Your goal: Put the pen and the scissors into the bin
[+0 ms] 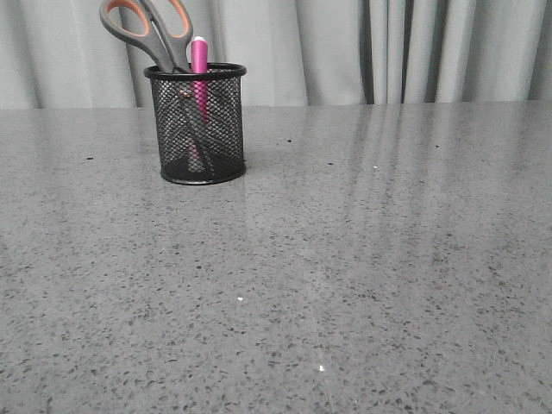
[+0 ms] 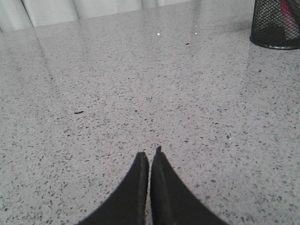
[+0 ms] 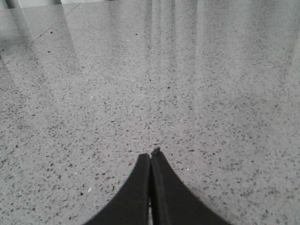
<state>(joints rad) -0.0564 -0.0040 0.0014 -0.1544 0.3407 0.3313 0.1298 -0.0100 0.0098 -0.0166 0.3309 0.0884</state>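
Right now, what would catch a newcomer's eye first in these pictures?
The black mesh bin at the table's far left, with grey-and-orange scissors and a pink pen sticking out of it. In the wrist views, the left pincer and right pincer are closed, holding nothing.

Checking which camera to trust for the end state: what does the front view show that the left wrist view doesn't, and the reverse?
Only the front view shows the scissors, handles up, and the pen standing inside the whole bin, with curtains behind. Only the left wrist view shows the left gripper, its fingers closed together and holding nothing. Both share the speckled grey table and the bin, though the wrist view catches just its lower part at the frame's edge, with a hint of pink inside.
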